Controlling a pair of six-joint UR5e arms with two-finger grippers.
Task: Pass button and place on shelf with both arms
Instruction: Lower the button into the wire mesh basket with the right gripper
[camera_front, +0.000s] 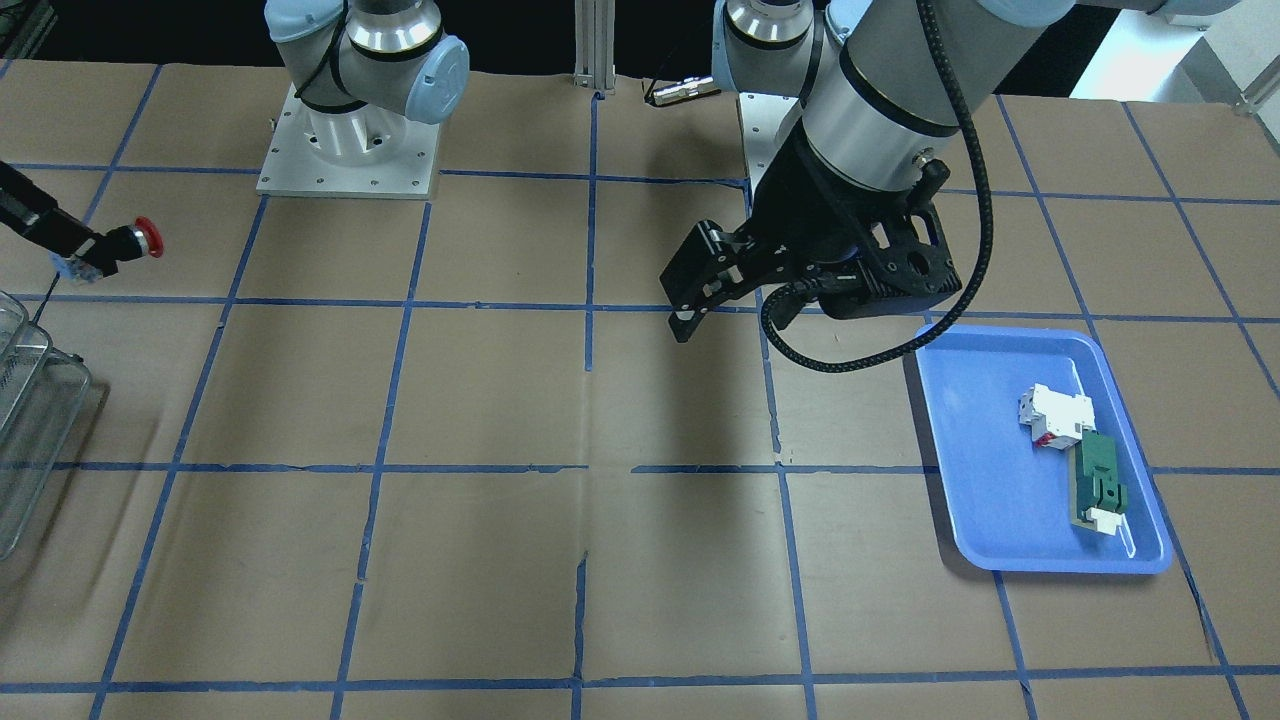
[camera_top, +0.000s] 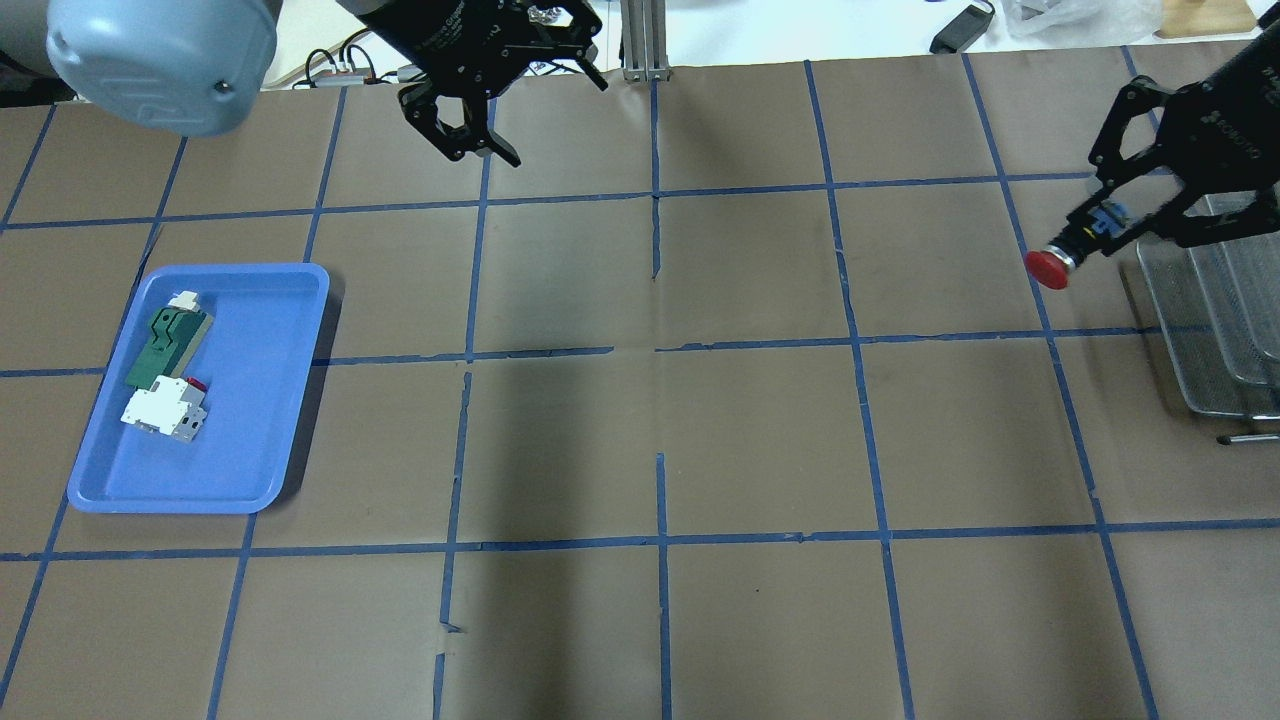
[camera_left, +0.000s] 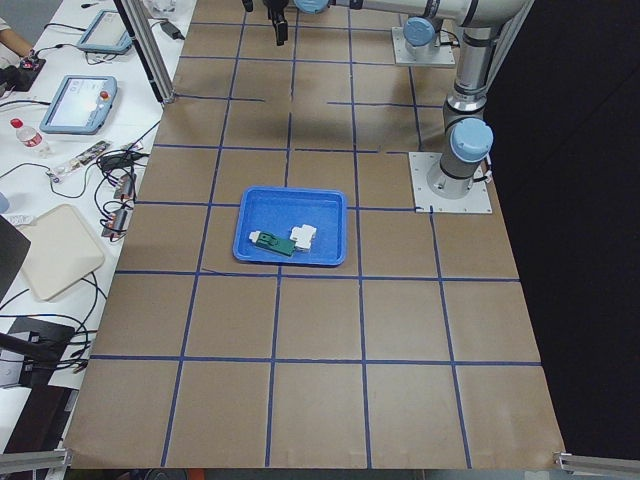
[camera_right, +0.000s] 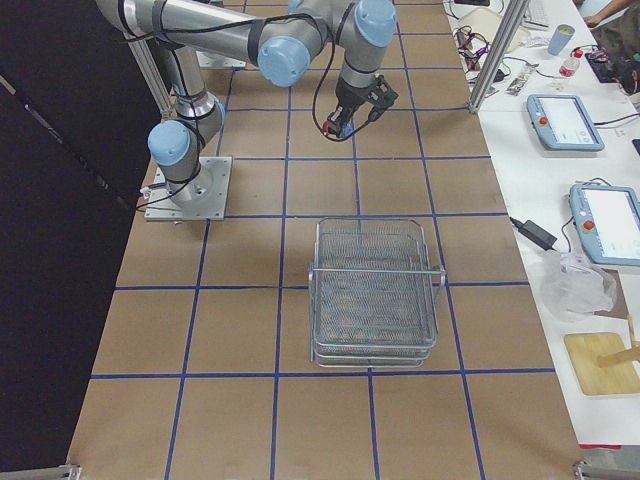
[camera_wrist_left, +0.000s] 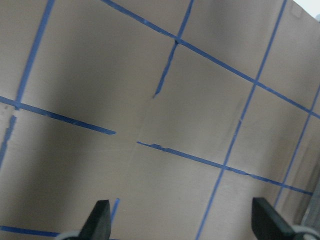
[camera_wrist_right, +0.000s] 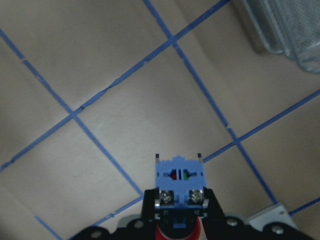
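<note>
Front view: the right pincer (camera_front: 95, 255) grips the button (camera_front: 135, 240) above the tabletop (camera_front: 500, 400), just short of the shelf (camera_front: 30, 420). The left pincer (camera_front: 700, 290) hangs open. Overhead: the button's red cap points away from the shelf. Left wrist: fingers (camera_wrist_left: 100, 220) spread wide. Right wrist: fingers (camera_wrist_right: 150, 205) clamp the button's body.

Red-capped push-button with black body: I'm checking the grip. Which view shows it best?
Overhead exterior: the red-capped push-button shows side-on, cap to blue base, in the right end effector. Front-facing shows it smaller at the edge; right wrist its blue base and part of its red cap; exterior right a speck; the others nothing.
</note>
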